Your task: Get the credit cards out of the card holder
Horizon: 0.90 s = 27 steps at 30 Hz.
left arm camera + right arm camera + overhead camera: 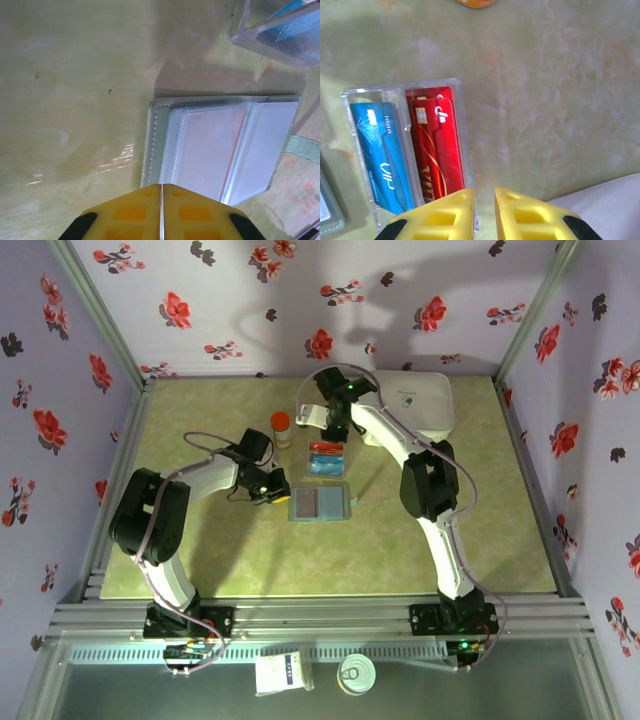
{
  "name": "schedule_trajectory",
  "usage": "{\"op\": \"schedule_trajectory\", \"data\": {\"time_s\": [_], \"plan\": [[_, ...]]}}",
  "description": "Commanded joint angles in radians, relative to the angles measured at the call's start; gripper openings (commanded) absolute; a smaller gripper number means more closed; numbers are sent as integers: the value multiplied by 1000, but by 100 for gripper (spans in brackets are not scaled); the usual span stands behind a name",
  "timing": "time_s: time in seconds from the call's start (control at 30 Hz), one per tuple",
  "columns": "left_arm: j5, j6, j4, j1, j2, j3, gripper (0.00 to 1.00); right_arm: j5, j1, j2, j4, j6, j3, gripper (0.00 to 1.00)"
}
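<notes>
Both empty: left gripper (161, 195) closed by card holder (154, 142), right gripper (485, 200) ajar over removed credit cards (434, 150); you check sleeves next.

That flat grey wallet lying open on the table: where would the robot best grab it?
The card holder lies open and flat, so probably only a thin rim can be pinched. I'd take its stitched outer edge, which is bare and nearest the left gripper, coming in low from that side.
</notes>
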Motion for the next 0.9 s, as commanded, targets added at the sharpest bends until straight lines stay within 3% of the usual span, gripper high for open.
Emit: {"op": "schedule_trajectory", "data": {"time_s": [0.0, 0.27, 0.5, 0.7, 0.87], "plan": [[18, 24, -17, 7, 19, 12, 9, 22, -4, -12, 27, 47, 11, 20], [22, 27, -7, 8, 15, -3, 8, 24, 15, -104, 122, 255, -131, 22], [33, 19, 27, 6, -1, -47, 6, 29, 51, -263, 264, 508, -362, 25], [58, -5, 84, -9, -11, -84, 5, 80, 97, -393, 366, 813, -547, 28], [59, -16, 107, -24, -13, -88, 4, 43, 121, -492, 437, 1104, -690, 29]]}}
